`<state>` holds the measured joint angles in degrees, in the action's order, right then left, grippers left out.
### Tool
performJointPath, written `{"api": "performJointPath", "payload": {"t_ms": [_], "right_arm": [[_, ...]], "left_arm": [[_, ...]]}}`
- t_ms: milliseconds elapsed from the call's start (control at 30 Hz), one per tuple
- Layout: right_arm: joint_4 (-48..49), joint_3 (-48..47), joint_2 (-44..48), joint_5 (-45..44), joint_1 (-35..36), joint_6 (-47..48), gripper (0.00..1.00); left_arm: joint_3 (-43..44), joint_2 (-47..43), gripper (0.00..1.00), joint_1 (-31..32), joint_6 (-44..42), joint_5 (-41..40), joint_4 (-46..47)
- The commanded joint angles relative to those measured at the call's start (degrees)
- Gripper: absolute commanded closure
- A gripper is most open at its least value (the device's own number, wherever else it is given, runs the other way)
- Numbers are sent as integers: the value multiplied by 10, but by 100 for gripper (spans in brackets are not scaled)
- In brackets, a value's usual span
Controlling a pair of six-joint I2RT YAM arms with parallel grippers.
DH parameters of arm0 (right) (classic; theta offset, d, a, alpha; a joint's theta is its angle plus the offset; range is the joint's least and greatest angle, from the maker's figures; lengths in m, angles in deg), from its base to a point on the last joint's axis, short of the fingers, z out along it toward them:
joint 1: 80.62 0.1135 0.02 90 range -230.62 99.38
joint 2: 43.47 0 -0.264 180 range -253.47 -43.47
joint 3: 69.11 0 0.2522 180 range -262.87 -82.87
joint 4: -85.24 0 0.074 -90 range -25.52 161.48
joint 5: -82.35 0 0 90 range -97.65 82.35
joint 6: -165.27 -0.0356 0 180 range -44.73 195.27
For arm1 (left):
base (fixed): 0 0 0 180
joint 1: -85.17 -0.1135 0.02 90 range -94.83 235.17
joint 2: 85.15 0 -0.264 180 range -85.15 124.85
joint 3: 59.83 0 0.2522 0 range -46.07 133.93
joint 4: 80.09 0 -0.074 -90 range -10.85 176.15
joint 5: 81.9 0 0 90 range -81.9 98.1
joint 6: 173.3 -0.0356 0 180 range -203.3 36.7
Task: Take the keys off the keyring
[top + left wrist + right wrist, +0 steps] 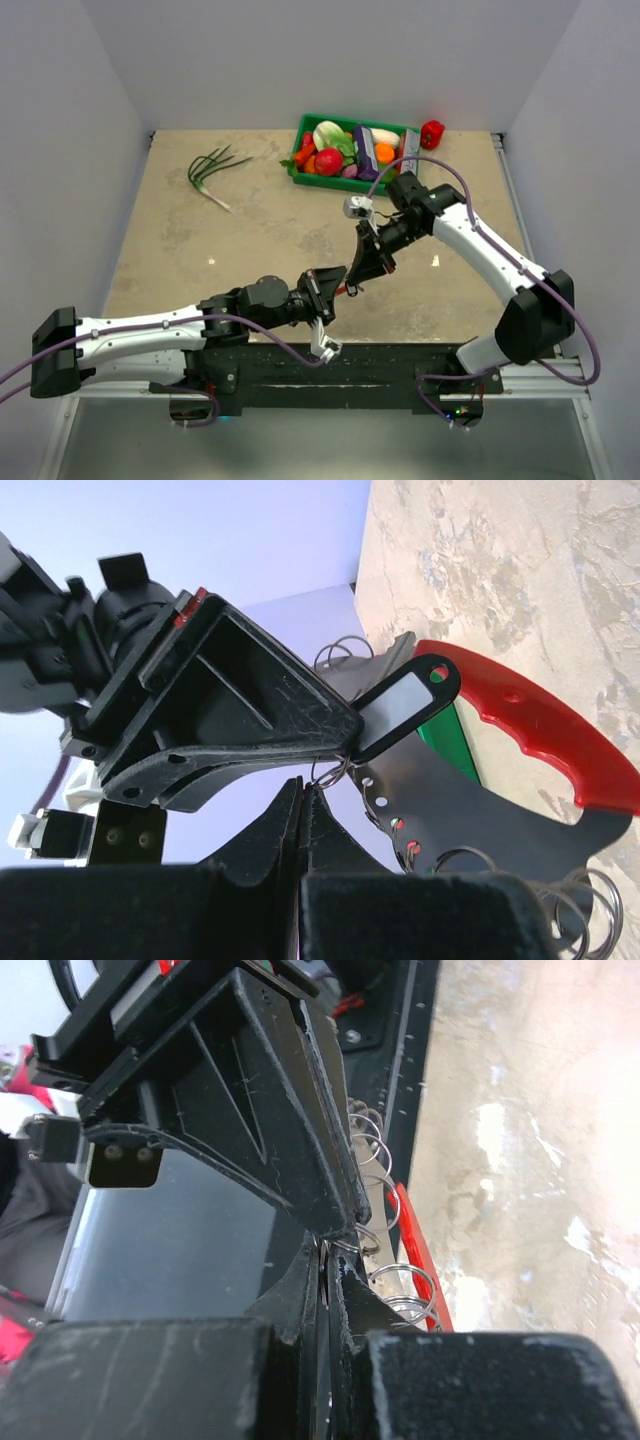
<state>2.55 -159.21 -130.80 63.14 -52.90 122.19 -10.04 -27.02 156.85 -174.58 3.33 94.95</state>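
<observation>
Above the table's near middle, my left gripper (337, 288) and right gripper (358, 278) meet tip to tip. In the left wrist view, my left gripper (303, 788) is shut, nipping a small thin wire keyring (331, 771). From the ring hang a black tag with a white label (405, 702) and a grey metal plate with a red curved handle (545, 728) and several more rings (590, 900) in its holes. My right gripper (325, 1257) is shut on a thin metal sliver seen edge-on, right at that ring. A grey flat key (388, 660) peeks out behind the black tag. The other keys are hidden.
A green bin (300, 172) of toy vegetables stands at the back, with a red pepper (432, 133) beside it on the right. Green onions (215, 165) lie at the back left. The black base rail (350, 362) runs along the near edge.
</observation>
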Motion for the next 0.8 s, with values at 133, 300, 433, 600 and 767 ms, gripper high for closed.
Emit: {"api": "performJointPath", "payload": {"t_ms": [133,300,433,600,767], "right_arm": [[144,37,114,-24,7,-182,100],[129,26,103,-15,7,-173,100],[86,12,92,-1,6,-134,100],[59,22,93,15,5,-96,100],[19,28,83,37,-14,-53,100]], "left_arm": [[-16,-12,100,2,-7,-7,32],[-22,-13,100,2,-9,-7,37],[-27,-16,100,2,-9,-7,40],[-34,-25,100,1,-6,-9,41],[-43,-34,100,2,-4,-10,48]]}}
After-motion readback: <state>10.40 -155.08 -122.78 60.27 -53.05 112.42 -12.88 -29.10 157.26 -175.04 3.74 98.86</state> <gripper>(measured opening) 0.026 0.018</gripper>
